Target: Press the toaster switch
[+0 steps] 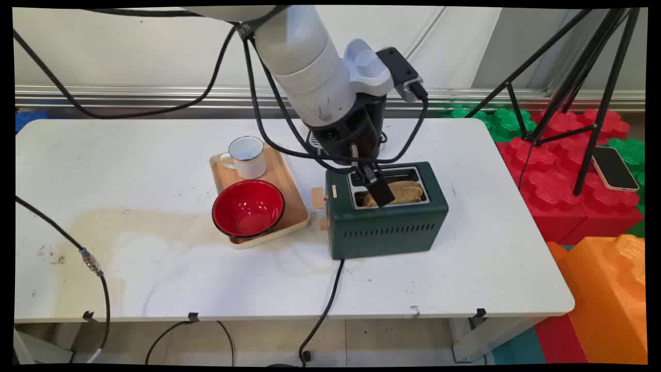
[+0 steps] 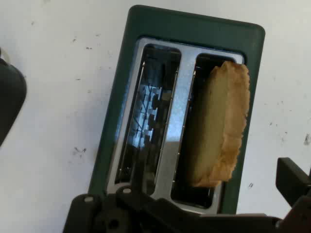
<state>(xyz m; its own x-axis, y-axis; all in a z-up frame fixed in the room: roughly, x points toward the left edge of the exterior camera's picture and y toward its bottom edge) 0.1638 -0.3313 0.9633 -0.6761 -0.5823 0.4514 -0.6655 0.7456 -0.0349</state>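
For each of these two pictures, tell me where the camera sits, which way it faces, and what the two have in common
Main view: fixed above the table's near side, looking down across the white table to the wall; shows the white arm and gripper over the green toaster.
Hand view: on the hand, looking down along the gripper; black linkage at the bottom edge.
Shared: the toaster and the bread slice in one slot.

Your toaster (image 1: 387, 217): matt dark-green painted shell, with a shiny brushed-metal plate (image 2: 167, 145) around its slots. Your toast slice (image 2: 221, 131): rough, dry, browned crust. Your tray (image 1: 292, 199): pale wood, smooth, satin finish. Your bowl (image 1: 248, 208): glossy red inside, black rim. Your mug (image 1: 247, 156): white enamel, glossy, dark rim. Your tabletop (image 1: 155, 268): smooth white surface, stained and scuffed.
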